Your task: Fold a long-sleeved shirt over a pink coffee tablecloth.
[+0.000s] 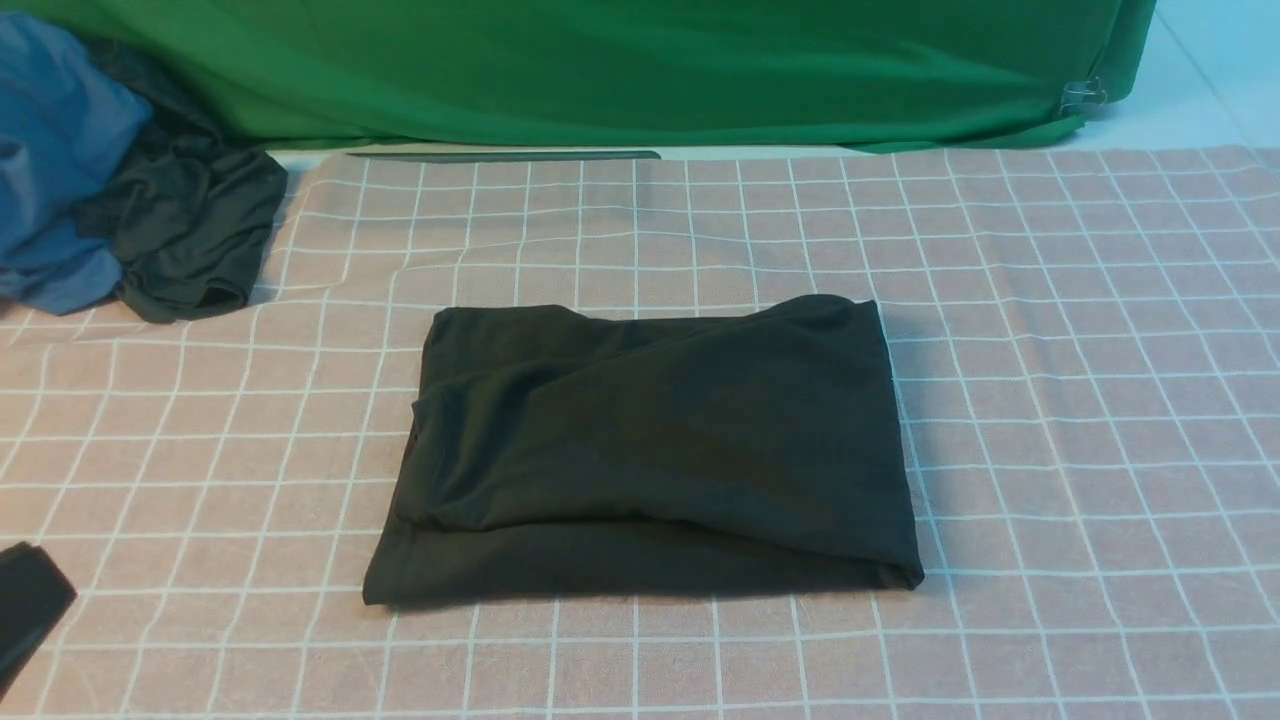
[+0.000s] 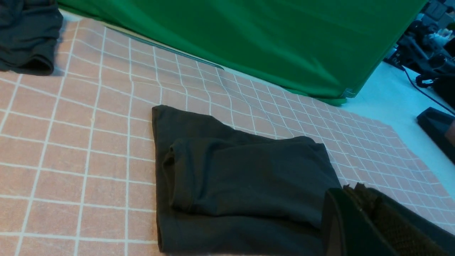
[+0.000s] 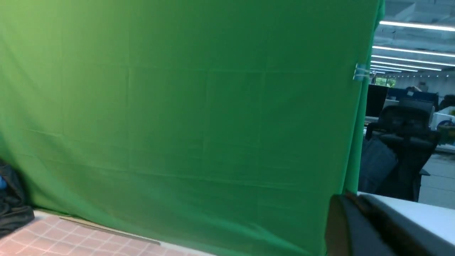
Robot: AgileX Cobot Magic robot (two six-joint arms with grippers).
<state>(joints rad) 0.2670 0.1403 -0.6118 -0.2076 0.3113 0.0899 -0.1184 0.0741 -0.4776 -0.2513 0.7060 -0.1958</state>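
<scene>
Left gripper (image 1: 25, 605) is sitting at lower-left frame edge, off the folded long-sleeved shirt (image 1: 650, 450); jaws shut. Right gripper (image 3: 359, 227) likewise shut. Pink coffee tablecloth (image 1: 1080, 400) is lying bare around the shirt.

Open cloth all round the folded long-sleeved shirt (image 1: 645, 450) on the pink coffee tablecloth (image 1: 1080, 420), nothing touching its edges. The left gripper (image 2: 369, 227) hovers well above the table with the shirt's near corner just ahead of its fingers. Well off beyond it lies a bunched dark garment (image 1: 190, 235) with blue cloth (image 1: 55, 165). The green backdrop (image 1: 640, 70) walls the far side, filling the right wrist view.
</scene>
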